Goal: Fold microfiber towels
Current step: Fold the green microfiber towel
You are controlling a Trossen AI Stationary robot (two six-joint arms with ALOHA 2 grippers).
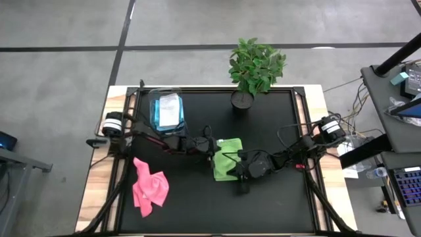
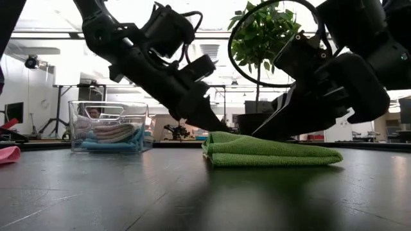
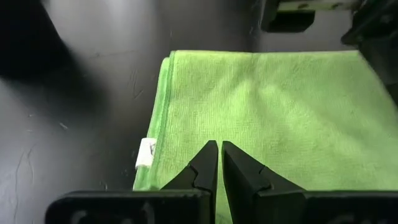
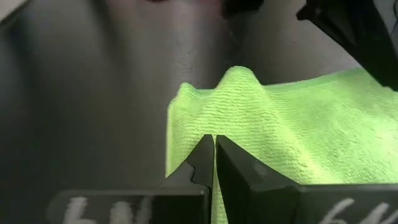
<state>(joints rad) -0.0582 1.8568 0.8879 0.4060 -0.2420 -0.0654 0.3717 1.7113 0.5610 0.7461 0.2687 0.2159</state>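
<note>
1. The lime green towel [image 1: 227, 167] lies folded into a neat rectangle near the middle of the black table [image 1: 276, 210]. In the low view it is a flat stack of several layers, its edges roughly lined up. A small white label [image 3: 146, 153] shows at one edge.
2. The left gripper [image 1: 214, 151] rests on the towel's top face, near the edge toward the left arm. Its jaws are pressed together and, as far as shows, pinch no cloth.
3. The right gripper [image 1: 235, 167] rests on the towel from the opposite side. Its jaws are also closed, tips on the cloth, where a small ridge rises just ahead of them. Whether any fabric is caught between them I cannot tell.
4. A pink towel [image 1: 149, 186] lies crumpled on the table, well apart toward the left front.
5. A clear plastic bin [image 1: 165, 110] at the back holds folded towels, light blue and pale ones.
6. A green potted plant [image 1: 253, 69] stands at the back edge.
</note>
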